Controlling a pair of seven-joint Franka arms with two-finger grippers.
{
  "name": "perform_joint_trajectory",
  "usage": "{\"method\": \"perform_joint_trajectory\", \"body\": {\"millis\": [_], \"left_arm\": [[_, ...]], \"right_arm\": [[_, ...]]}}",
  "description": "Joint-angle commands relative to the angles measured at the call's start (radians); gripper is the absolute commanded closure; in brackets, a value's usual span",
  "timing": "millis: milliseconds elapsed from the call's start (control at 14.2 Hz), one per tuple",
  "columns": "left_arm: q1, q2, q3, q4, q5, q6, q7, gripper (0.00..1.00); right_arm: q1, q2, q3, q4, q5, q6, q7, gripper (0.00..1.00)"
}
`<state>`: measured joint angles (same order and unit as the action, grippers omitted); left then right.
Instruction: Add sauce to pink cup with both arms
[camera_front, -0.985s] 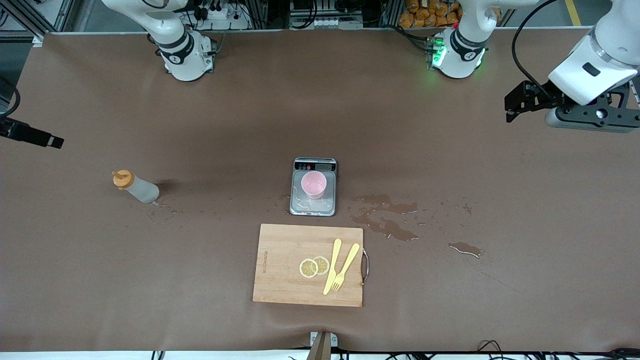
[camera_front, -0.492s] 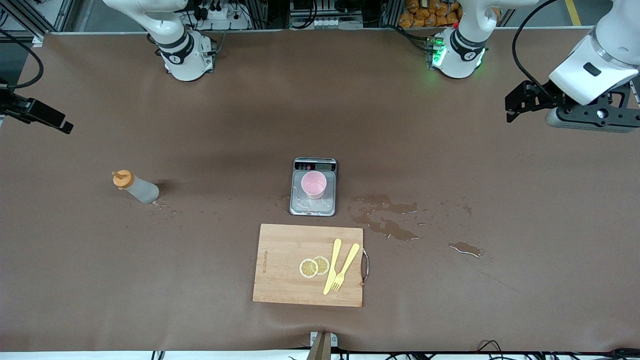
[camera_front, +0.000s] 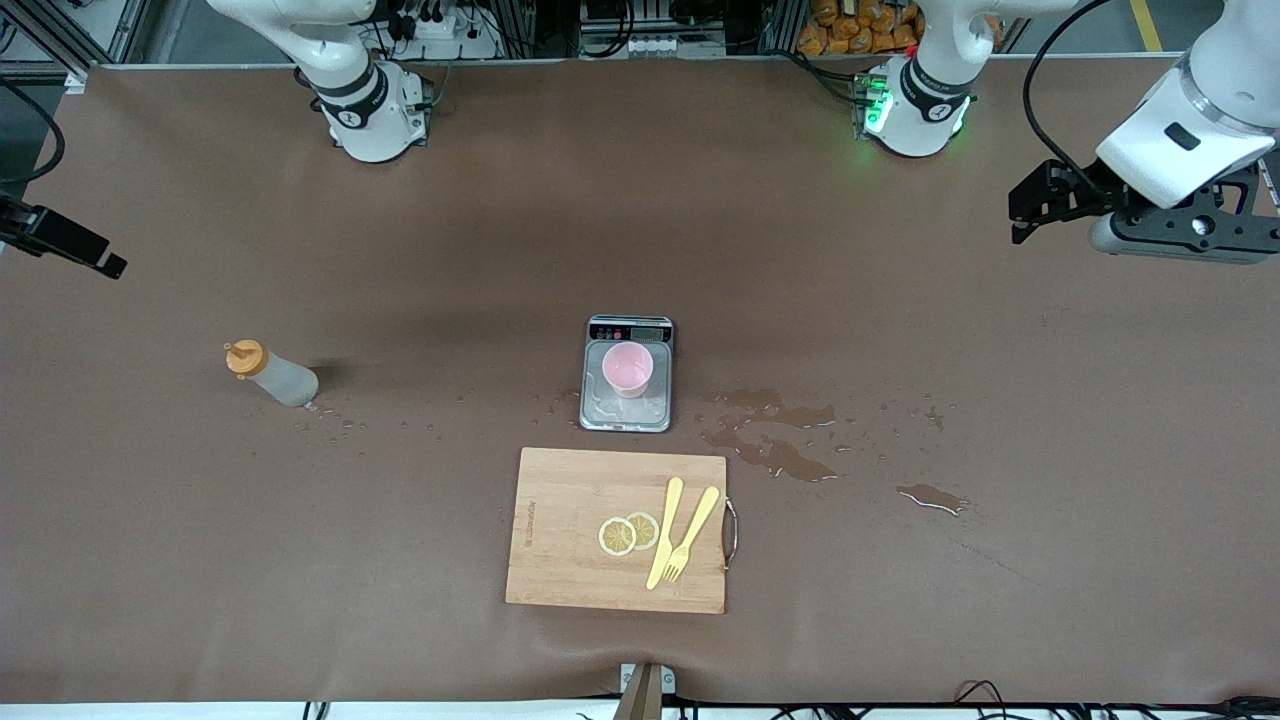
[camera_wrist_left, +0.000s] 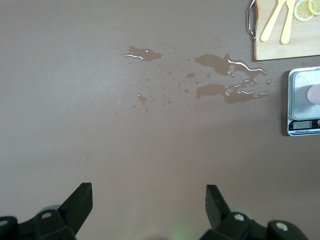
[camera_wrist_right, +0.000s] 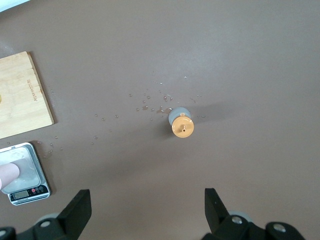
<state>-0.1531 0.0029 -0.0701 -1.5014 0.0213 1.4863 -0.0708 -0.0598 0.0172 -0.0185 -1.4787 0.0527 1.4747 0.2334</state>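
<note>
The translucent grey squeeze bottle with an orange cap stands upright toward the right arm's end of the brown table. The pink plastic cup sits on the steel scale mid-table, probably for weighing the pour. The right end effector hangs spread wide over the bottle; the left end effector waits, spread, over its table edge.

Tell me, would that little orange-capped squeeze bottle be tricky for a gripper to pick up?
Probably a bit. The sauce bottle stands upright, narrow for its height, so a sideways nudge could tip it, and once down it would likely roll. Its translucent plastic wall looks soft, so it may give when squeezed. Droplets around its base suggest it could be slippery.
</note>
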Motion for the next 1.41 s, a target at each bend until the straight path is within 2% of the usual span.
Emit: {"method": "perform_joint_trajectory", "body": {"millis": [0,492,703,1336], "left_arm": [[0.007,-0.017,0.006,-0.002,0.003,-0.004,0.008,0.00],[0.007,-0.015,0.030,0.000,-0.014,0.012,0.002,0.00],[0.006,-0.018,0.085,0.000,-0.058,0.017,0.005,0.00],[0.004,-0.017,0.085,0.000,-0.057,0.017,0.009,0.00]], "right_arm": [[-0.022,-0.016,0.022,-0.006,-0.020,0.012,-0.014,0.00],[-0.022,-0.014,0.022,-0.009,-0.017,0.056,-0.042,0.00],[-0.022,-0.014,0.022,-0.011,-0.017,0.058,-0.090,0.00],[-0.015,-0.013,0.022,-0.017,-0.019,0.068,-0.141,0.00]]}}
